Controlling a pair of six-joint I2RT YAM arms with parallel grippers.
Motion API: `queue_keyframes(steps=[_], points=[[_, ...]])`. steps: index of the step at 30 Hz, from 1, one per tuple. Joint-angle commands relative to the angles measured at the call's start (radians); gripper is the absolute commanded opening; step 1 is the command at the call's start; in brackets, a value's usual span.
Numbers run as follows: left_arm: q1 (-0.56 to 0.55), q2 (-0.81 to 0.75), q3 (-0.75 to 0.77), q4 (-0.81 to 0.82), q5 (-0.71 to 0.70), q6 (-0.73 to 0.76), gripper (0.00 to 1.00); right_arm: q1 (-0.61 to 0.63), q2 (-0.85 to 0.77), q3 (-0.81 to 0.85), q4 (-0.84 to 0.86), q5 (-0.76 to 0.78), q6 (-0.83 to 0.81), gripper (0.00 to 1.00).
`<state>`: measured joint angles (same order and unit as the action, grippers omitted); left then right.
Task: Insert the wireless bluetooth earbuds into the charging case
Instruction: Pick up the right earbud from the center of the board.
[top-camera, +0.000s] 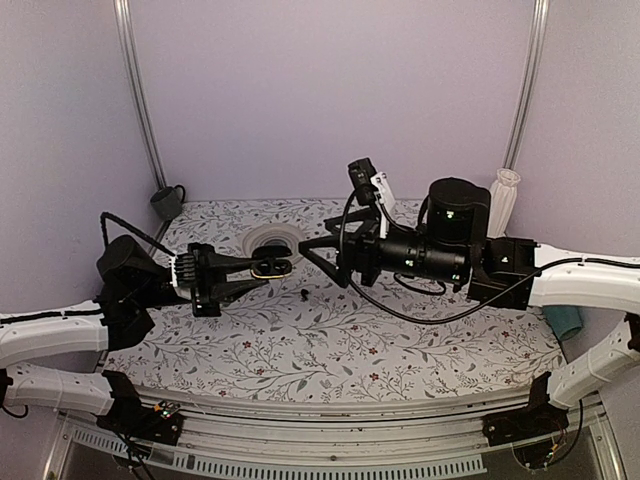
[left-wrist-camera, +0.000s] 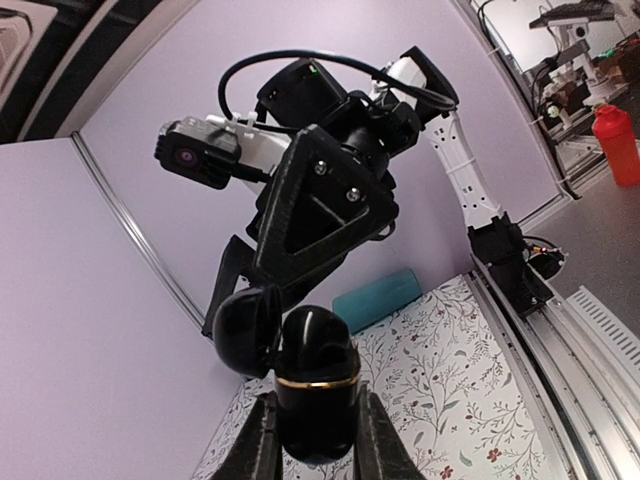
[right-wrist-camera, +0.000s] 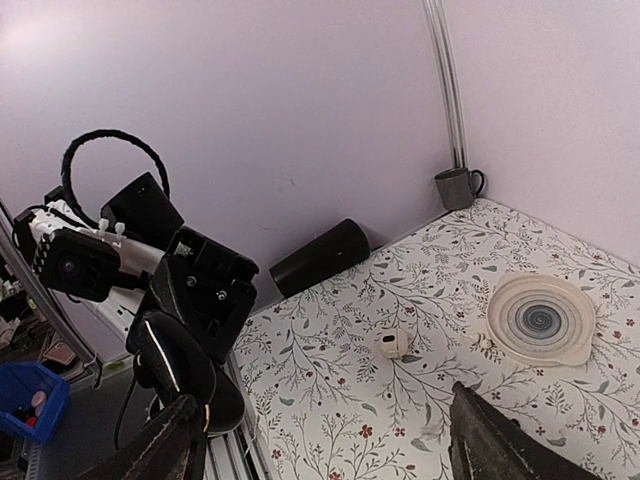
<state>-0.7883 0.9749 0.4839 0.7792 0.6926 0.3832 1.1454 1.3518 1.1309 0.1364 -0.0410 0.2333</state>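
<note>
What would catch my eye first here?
The left claw pinches the charging case, a glossy black pebble with a gold band and its lid flipped open, near the middle of the flowery table. Facing it, the right claw gapes wide open.

arms (top-camera: 590, 280) – white links, blk joints | L gripper (left-wrist-camera: 318, 440) blk | blk cables (right-wrist-camera: 112, 134)
</note>
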Motion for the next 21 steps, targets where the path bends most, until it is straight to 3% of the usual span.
queue_keyframes(steps=[1,5,7,16,21], points=[[-0.019,-0.003,0.031,-0.009,0.001,0.016,0.00,0.007,-0.024,-0.015,0.036,-0.023,0.000,0.84],[-0.020,0.007,0.035,-0.008,-0.008,0.017,0.00,0.029,-0.034,-0.022,0.039,-0.012,-0.027,0.82],[-0.019,0.011,0.031,0.000,-0.047,0.016,0.00,0.034,-0.046,-0.025,0.040,-0.015,-0.037,0.75],[-0.025,0.019,0.007,0.044,-0.146,0.034,0.00,0.057,-0.014,-0.015,0.046,-0.069,0.010,0.30],[-0.030,0.027,0.007,0.050,-0.155,0.042,0.00,0.062,0.042,0.024,0.066,-0.081,0.042,0.26]])
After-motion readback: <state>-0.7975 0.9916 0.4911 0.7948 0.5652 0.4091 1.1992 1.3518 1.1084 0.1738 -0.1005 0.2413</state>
